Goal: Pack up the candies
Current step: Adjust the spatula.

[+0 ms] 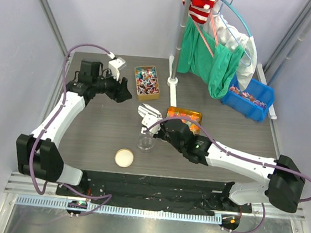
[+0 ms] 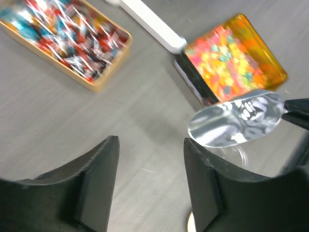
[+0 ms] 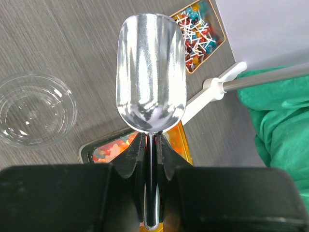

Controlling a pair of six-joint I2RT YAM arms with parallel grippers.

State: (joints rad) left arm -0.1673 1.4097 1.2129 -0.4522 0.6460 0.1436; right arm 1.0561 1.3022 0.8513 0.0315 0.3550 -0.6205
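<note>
The candies (image 1: 147,82), red, blue and orange lollipops on white sticks, fill a tan tray at the back centre; they also show in the left wrist view (image 2: 67,36) and the right wrist view (image 3: 198,34). My left gripper (image 1: 123,93) hovers just left of that tray, open and empty (image 2: 149,159). My right gripper (image 1: 165,130) is shut on the thin handle of a metal scoop (image 3: 152,72). The empty scoop (image 1: 149,116) hangs over the table, behind a clear plastic cup (image 1: 146,143). That cup (image 3: 36,116) is empty.
An orange tray of jelly pieces (image 1: 184,115) lies under my right wrist. A round cream lid (image 1: 124,158) rests near the front edge. A white stand base with a metal post (image 1: 173,79) rises beside the candy tray, holding green cloth (image 1: 216,67). A blue bin (image 1: 249,96) sits back right.
</note>
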